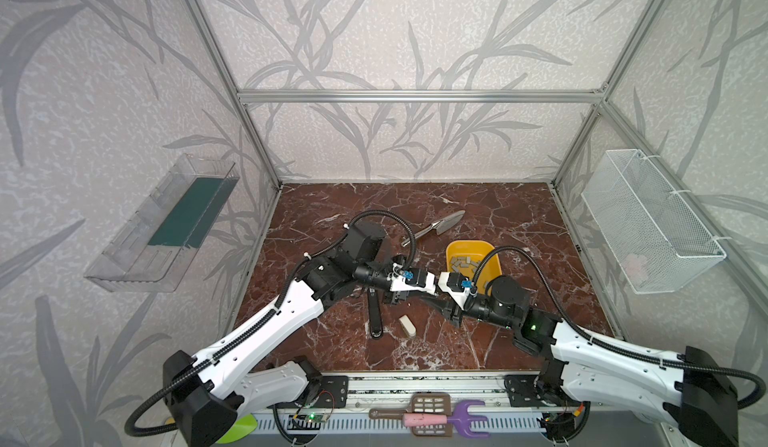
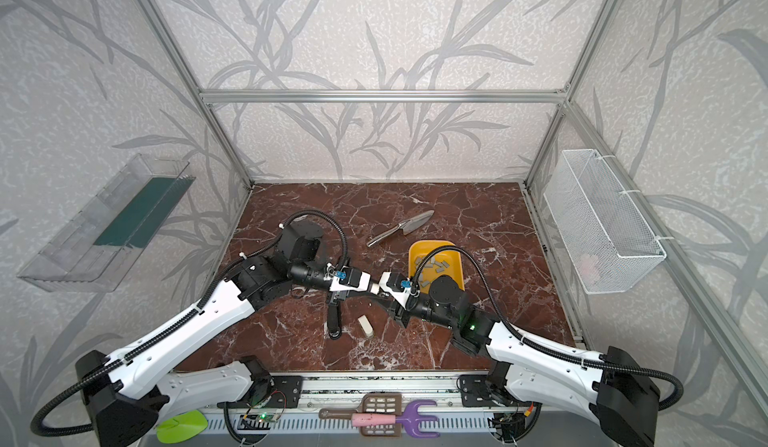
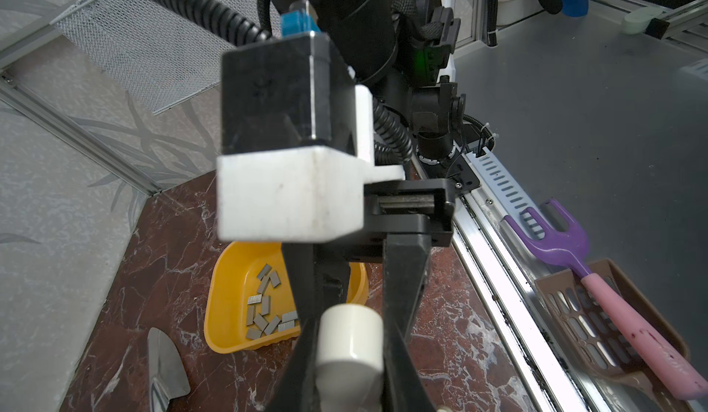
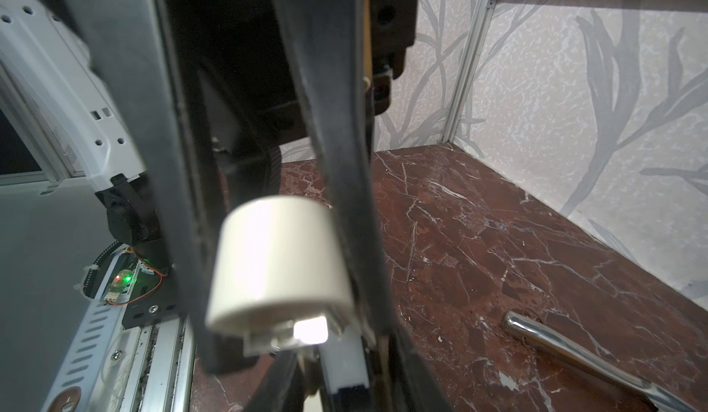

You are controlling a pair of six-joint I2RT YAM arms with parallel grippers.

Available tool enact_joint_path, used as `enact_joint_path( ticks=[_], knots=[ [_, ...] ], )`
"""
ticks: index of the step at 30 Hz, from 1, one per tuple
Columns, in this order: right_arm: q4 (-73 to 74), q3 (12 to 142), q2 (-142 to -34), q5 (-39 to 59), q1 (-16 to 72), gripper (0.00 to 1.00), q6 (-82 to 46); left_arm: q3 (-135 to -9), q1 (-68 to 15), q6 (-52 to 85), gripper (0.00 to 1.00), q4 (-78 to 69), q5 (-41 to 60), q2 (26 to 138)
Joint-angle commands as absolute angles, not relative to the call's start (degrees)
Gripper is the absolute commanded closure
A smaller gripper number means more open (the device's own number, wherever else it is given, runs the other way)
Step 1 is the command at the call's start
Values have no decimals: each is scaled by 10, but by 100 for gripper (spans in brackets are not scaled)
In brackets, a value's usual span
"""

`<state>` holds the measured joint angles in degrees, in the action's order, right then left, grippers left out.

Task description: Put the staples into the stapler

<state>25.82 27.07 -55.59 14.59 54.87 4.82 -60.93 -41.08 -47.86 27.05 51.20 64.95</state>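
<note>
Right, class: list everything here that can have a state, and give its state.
Left gripper: jaws shut on the white rounded plastic piece.
Right gripper: jaws flank that piece; grip unclear.
Yellow plastic tray: upright, holding staples.
Small grey metal staple strips: loose in that tray.
Long black bar-shaped tool: lying flat.
Shiny steel trowel: lying flat.

Left arm (image 1: 266, 328) and right arm (image 1: 590, 349) both reach in from the near edge, forearms angled toward mid-table, so the two grippers face each other tip to tip. Left gripper (image 4: 291, 337) is clamped on a small white piece (image 4: 276, 260), one finger against each side. Right gripper (image 3: 349, 331) straddles the same piece with its jaws narrow; contact cannot be resolved.
</note>
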Motion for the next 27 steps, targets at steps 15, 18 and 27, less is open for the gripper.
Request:
enact_joint_path(
  ticks=[15, 18, 27],
  knots=[
    [293, 290, -553, 147, 552, 55, 3, -623, -409, -498, 100, 277, 539, 641],
    [294, 293, -562, 149, 552, 55, 0, -623, -409, -498, 100, 276, 540, 642],
    [287, 294, -553, 123, 552, 77, -10, -613, -408, -477, 91, 244, 513, 635]
  ],
)
